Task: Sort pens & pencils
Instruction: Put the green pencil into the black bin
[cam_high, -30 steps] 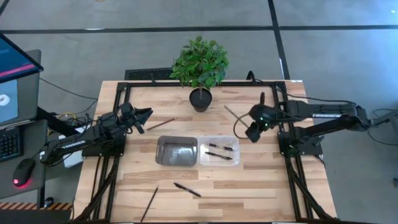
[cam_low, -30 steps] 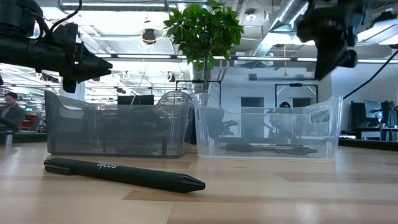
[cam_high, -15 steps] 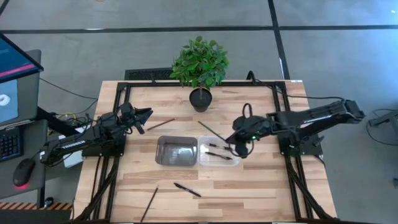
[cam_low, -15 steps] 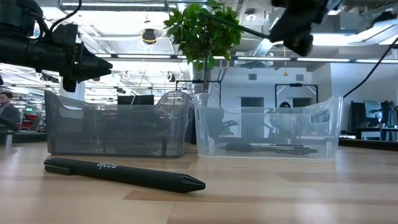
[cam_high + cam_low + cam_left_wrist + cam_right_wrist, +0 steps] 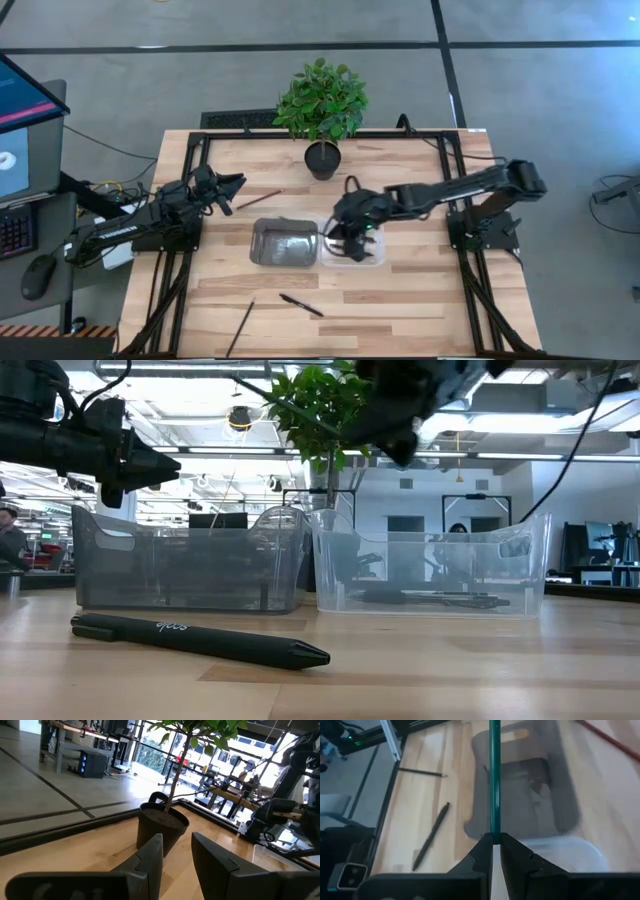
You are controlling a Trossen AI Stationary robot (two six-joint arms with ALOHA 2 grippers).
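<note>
A: Claw positions first: the right claw (image 5: 343, 232) is poised above the seam between the grey bin (image 5: 262, 256) and the clear bin (image 5: 378, 262), its fingers pressed together on a thin green-shafted pencil (image 5: 494, 775). The left claw (image 5: 232, 187) is parked near the bench's (image 5: 420, 300) left edge, fingers parted, nothing held.

B: How should the step be done well?

A: It is judged that the pencil should be carried fully over the grey bin, lowered inside the walls, and only then let go, so it is not bounced out or dropped among the pens (image 5: 352, 244) lying in the clear bin.

B: What is left outside?

A: One black pen (image 5: 301, 305) and one pencil (image 5: 241, 326) are seen on the bench's near side, another pencil (image 5: 258, 198) just beside the left claw.

B: What differs between views?

A: The pinch is shown only by the right wrist view. The bins' wall height is given only by the low view, where the front pen (image 5: 198, 640) fills the foreground. The potted plant (image 5: 162, 822) is shown close by the left wrist view.
</note>
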